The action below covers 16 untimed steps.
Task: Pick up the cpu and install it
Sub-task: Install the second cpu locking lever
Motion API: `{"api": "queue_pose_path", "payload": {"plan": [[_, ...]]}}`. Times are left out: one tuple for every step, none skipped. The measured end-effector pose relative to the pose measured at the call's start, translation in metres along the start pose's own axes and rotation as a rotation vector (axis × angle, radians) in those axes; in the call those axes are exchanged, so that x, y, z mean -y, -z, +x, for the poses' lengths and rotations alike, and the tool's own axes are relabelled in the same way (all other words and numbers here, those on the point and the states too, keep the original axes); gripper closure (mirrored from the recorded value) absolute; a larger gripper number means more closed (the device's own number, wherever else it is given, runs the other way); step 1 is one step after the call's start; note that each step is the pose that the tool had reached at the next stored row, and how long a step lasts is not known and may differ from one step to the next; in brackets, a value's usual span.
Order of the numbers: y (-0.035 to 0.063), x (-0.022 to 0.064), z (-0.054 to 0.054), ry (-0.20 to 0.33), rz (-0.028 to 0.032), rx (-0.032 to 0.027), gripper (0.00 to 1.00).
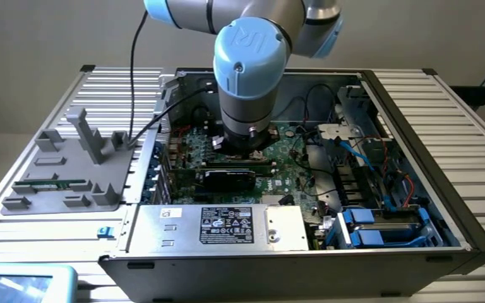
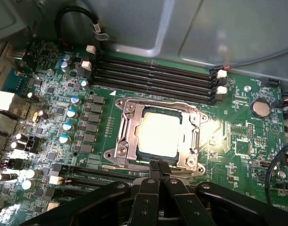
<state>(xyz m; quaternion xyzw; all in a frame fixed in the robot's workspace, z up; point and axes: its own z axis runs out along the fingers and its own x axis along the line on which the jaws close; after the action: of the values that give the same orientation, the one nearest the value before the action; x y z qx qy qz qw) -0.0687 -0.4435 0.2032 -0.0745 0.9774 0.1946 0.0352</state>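
We see chip (image 2: 158,133) already sitting in socket (image 2: 126,141) on board (image 2: 238,136), frame closed. Our gripper (image 2: 159,170) hovers at socket's edge, fingers pinched together, holding nothing. Placement looks done.

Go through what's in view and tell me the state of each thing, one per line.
cpu: lying in the socket, not held.
socket: frame closed, cpu inside.
gripper: shut, empty, at the socket's edge.
memory slots: empty.
case: open.
memory stick: on the grey tray.
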Motion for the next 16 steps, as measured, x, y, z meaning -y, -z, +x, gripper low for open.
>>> {"api": "queue_pose_path", "payload": {"plan": [[-0.0001,0.0,0.0,0.0,-0.0002,0.0001,0.91],[-0.0002,0.0001,0.0,0.0,-0.0003,0.0003,0.91],[-0.0008,0.0003,0.0001,0.001,-0.001,0.0018,0.91],[-0.0009,0.0004,0.0002,0.001,-0.0012,0.0024,0.91],[-0.0009,0.0005,0.0002,0.001,-0.0012,0.0024,0.91],[-0.0009,0.0005,0.0002,0.001,-0.0012,0.0024,0.91],[-0.0009,0.0005,0.0003,0.001,-0.0011,0.0024,0.91],[-0.001,0.0003,0.0009,0.001,-0.0011,0.0025,0.91],[-0.001,0.0001,0.0017,0.0,-0.0011,0.0025,0.91],[-0.0011,-0.0001,0.0027,0.0,-0.0011,0.0025,0.91],[-0.0014,-0.0004,0.0039,0.0,-0.0011,0.0027,0.91],[-0.0016,-0.0007,0.0049,0.0,-0.0011,0.0027,0.91],[-0.0017,-0.0007,0.005,0.0,-0.001,0.0027,0.91],[-0.0021,-0.0009,0.005,0.0,-0.0012,0.0028,0.91],[-0.003,-0.001,0.0052,0.0,-0.0011,0.0031,0.91],[-0.0032,-0.0011,0.0052,0.0,-0.001,0.0032,0.91]]}}
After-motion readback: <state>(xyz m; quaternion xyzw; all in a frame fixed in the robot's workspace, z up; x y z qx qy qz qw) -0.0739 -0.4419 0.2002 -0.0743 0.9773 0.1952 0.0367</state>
